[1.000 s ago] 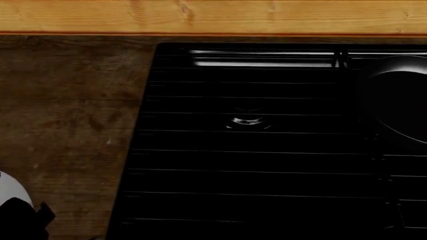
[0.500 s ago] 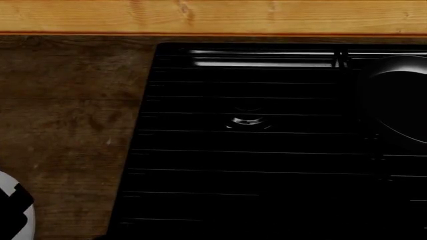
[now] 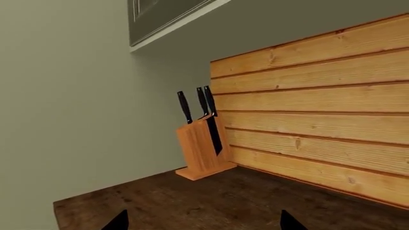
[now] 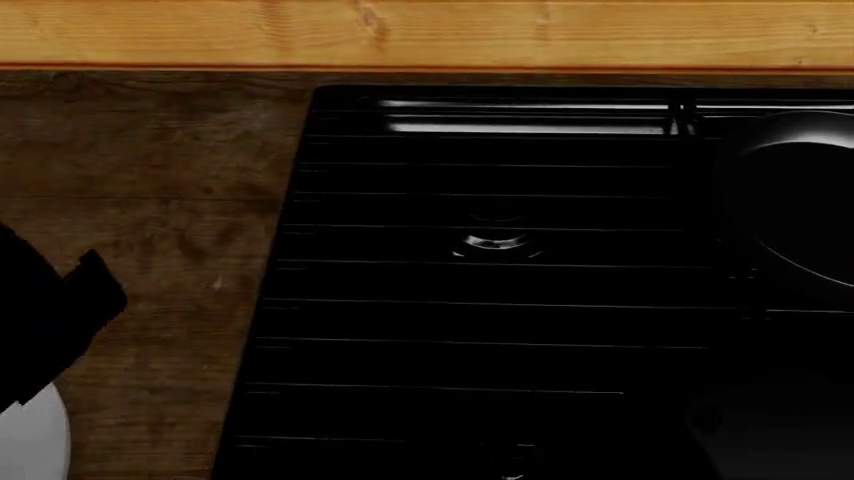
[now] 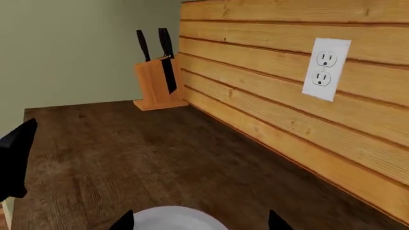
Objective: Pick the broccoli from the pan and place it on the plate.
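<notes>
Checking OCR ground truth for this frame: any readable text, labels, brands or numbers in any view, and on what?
None readable in any view.
White wall outlet on the wooden plank backsplash: plain, no markings.
Wooden knife block with black-handled knives: no brand visible.
Black stovetop, black round pan and white round plate: no print.

White plate — black pan — brown-grained counter.

Even, soft light fills both wrist views, sharp throughout. The head view is dim: the stovetop reads near-black, faint glints only, its detail perhaps lost.
</notes>
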Controlling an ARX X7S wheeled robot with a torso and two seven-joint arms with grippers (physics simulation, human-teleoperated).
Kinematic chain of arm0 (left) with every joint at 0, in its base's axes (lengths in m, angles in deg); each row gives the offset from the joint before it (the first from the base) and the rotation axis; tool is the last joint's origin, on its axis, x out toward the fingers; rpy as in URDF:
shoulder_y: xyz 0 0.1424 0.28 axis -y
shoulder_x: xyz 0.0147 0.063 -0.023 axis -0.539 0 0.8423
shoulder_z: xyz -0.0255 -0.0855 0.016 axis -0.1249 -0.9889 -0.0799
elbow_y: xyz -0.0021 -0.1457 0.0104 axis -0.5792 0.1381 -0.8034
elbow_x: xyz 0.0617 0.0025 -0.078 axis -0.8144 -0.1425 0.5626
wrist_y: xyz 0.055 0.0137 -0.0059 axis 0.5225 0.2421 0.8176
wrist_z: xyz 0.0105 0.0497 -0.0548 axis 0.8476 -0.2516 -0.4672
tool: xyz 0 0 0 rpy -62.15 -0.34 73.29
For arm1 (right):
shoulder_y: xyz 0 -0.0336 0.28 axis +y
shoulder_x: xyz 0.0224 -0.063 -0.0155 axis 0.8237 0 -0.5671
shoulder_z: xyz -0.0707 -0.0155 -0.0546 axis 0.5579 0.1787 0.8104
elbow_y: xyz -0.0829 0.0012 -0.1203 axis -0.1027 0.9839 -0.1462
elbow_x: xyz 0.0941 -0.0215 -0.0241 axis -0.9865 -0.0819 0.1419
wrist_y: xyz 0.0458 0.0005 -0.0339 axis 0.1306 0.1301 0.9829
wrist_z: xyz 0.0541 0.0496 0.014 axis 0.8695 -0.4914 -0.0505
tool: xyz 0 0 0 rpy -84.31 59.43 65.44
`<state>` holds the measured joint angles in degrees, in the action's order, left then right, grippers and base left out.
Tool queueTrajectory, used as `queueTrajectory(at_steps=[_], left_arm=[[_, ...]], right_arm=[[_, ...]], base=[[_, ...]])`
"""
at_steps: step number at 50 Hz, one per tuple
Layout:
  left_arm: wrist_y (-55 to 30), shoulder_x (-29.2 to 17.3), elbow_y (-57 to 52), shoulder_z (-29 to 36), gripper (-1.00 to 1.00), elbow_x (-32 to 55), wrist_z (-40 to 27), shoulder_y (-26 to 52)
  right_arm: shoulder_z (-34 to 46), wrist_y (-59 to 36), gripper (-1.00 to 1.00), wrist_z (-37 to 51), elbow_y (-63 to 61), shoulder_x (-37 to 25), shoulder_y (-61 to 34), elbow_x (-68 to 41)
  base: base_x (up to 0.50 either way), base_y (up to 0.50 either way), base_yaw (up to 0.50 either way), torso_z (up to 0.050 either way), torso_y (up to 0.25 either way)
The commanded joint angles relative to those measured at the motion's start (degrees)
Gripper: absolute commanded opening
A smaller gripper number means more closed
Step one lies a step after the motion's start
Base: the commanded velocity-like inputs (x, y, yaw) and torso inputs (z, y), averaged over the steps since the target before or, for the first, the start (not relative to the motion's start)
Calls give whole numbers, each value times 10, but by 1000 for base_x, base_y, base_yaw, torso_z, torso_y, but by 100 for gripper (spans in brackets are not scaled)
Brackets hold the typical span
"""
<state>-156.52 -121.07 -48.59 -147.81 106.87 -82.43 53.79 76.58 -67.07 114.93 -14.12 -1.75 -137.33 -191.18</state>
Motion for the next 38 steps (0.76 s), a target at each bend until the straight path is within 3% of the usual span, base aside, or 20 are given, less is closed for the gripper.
queueTrajectory(at_steps=[1,16,30,32,33,35,37,38], left_arm=[[0,-6,0,23,100,19,-32,11],[0,-14,0,73,100,14,-59,36],[0,-27,0,135,100,18,-103,63],[0,-28,0,145,100,19,-109,69],[0,-25,0,137,100,18,-102,68],[0,-24,0,140,100,15,-102,70],[0,-25,0,147,100,20,-109,73],[0,-26,0,150,100,21,-112,75]], right_arm=[[-53,7,100,43,-81,-96,-42,-27],[-89,-16,100,28,-102,-343,-44,-43],[-171,6,100,52,-191,-566,-46,-78],[-261,-30,100,64,-191,-565,23,-89],[-347,-74,100,77,-191,-558,92,-115],[-519,-218,100,154,-191,-476,229,-213],[-691,-322,100,239,-191,-400,273,-310],[-777,-335,100,243,-191,-397,282,-322]], base=[[0,0,0,0,0],[0,0,0,0,0],[0,0,0,0,0],[0,0,0,0,0],[0,0,0,0,0],[0,0,0,0,0],[0,0,0,0,0],[0,0,0,0,0]])
